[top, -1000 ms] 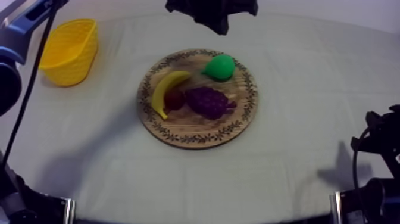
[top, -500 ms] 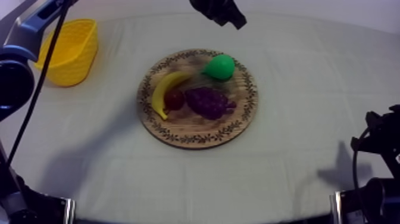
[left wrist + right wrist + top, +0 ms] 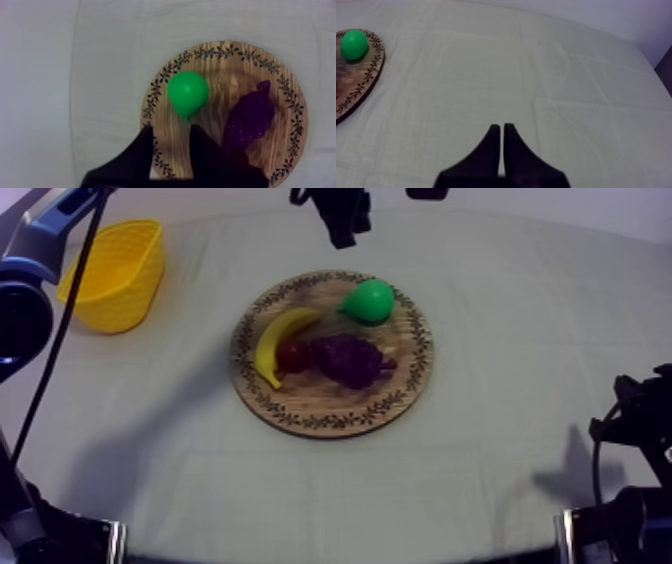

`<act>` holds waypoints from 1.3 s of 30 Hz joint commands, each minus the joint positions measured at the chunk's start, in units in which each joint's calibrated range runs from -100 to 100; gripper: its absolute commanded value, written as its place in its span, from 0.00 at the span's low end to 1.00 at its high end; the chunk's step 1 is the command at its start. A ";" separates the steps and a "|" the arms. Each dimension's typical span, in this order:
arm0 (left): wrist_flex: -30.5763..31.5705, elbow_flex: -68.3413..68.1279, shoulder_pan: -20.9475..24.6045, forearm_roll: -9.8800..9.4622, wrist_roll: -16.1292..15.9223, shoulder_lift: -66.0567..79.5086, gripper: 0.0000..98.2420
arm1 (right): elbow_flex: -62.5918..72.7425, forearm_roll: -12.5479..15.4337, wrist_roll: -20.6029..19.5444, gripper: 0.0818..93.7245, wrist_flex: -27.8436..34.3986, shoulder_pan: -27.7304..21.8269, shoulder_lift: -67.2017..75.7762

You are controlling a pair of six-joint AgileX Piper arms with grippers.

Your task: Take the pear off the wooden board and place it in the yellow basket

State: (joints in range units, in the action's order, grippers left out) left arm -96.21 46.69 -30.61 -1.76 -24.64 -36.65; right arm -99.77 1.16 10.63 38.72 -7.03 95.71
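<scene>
– Where is the pear [image 3: 370, 300]?

– On the round wooden board [image 3: 300, 416], at about one o'clock near the patterned rim. It touches none of the other fruit. It sits exactly where it sat a second ago.

– And the rest of the fruit?

– The banana [image 3: 279, 342] curves along the nine o'clock side. The small red fruit [image 3: 293, 354] is tucked against it. The bunch of grapes [image 3: 350, 359] lies across the middle, reaching towards three o'clock. None of them has shifted.

– What has changed, then?

– The left gripper [image 3: 170, 127]. Seen from above, half a second ago it hung beyond the board's far rim at roughly one o'clock. It now hangs nearer twelve o'clock, a little closer to the rim.

– Is it gripping anything?

– No. In the left wrist view its two black fingers [image 3: 145, 146] stand apart over the board's rim with nothing between them. The pear is just ahead of their tips, untouched.

– The yellow basket [image 3: 115, 273]?

– It stands on the grey-white cloth [image 3: 500, 488] at ten o'clock from the board, well apart from it, with nothing in it. It stands just where it stood before.

– The right arm?

– It rests low at four o'clock, as before. The right gripper [image 3: 501, 126] has its fingers pressed together into a narrow wedge over bare cloth.
</scene>
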 commanded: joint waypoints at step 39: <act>-3.54 14.17 0.12 0.83 3.81 -22.42 0.94 | -0.01 -0.01 0.00 0.00 -0.01 -0.02 0.05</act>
State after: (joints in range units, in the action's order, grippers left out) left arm -99.73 59.65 -30.51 -0.97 -20.81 -57.53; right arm -99.77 1.16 10.62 38.72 -7.03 95.71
